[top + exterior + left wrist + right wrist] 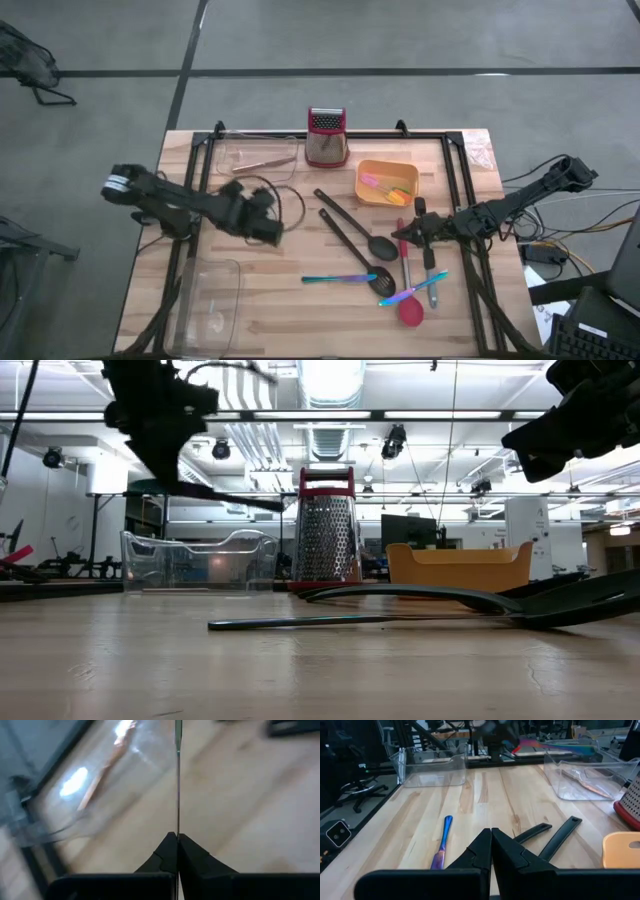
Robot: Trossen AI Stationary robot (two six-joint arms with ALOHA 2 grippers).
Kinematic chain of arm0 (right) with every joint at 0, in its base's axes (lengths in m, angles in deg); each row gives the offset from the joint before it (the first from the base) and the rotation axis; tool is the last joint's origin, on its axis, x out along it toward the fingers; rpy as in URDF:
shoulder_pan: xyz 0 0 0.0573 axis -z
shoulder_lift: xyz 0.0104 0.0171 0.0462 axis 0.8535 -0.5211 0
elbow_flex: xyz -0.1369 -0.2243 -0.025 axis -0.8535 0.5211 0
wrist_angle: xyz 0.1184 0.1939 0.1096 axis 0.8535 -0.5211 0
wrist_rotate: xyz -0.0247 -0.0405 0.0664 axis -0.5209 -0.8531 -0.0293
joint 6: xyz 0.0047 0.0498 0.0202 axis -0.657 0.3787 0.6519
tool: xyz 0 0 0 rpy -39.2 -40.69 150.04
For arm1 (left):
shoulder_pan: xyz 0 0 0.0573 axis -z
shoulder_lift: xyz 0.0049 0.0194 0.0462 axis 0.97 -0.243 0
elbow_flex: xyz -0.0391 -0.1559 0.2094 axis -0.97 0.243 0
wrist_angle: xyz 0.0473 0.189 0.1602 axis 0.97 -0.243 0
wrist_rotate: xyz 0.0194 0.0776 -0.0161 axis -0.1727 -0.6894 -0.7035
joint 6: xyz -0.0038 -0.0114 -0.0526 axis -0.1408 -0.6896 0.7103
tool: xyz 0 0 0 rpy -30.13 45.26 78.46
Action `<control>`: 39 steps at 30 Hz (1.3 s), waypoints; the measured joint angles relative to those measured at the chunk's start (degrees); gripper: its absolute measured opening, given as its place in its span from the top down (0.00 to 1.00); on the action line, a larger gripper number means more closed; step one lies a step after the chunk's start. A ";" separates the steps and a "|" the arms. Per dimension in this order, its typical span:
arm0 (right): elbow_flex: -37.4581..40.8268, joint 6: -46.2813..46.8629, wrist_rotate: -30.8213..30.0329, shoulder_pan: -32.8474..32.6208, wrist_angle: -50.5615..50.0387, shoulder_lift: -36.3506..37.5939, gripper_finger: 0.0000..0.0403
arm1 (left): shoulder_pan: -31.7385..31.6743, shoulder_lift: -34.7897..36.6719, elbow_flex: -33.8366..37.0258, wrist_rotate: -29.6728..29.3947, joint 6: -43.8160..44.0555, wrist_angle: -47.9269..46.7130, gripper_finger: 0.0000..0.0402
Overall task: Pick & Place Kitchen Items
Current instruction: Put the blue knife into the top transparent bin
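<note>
The left claw point(177, 840) is clenched on what looks like a thin utensil point(178, 780) above the counter point(280, 300), while the right claw point(491, 837) hangs clenched and empty.

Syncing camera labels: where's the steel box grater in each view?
High: grater at the table's back edge, centre, near the orange tub.
Low: grater centre, upright, left of the tub.
Left wrist: not in it; left gripper clamps a thin utensil.
Right wrist: grater cut off at the frame edge, beyond the tub.
Shared landmark: the tub.
</note>
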 joint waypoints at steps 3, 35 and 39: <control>0.00 -0.37 -0.02 0.02 0.73 0.04 0.98 | -4.99 3.14 2.37 -0.14 -2.81 -4.97 0.99; -0.46 1.93 -1.14 0.00 1.22 -1.33 0.98 | -38.60 0.37 8.26 0.34 -58.41 15.85 0.82; -3.21 2.98 -1.07 -0.08 0.97 -4.70 0.97 | -38.35 1.55 6.80 -0.02 -55.76 15.79 0.70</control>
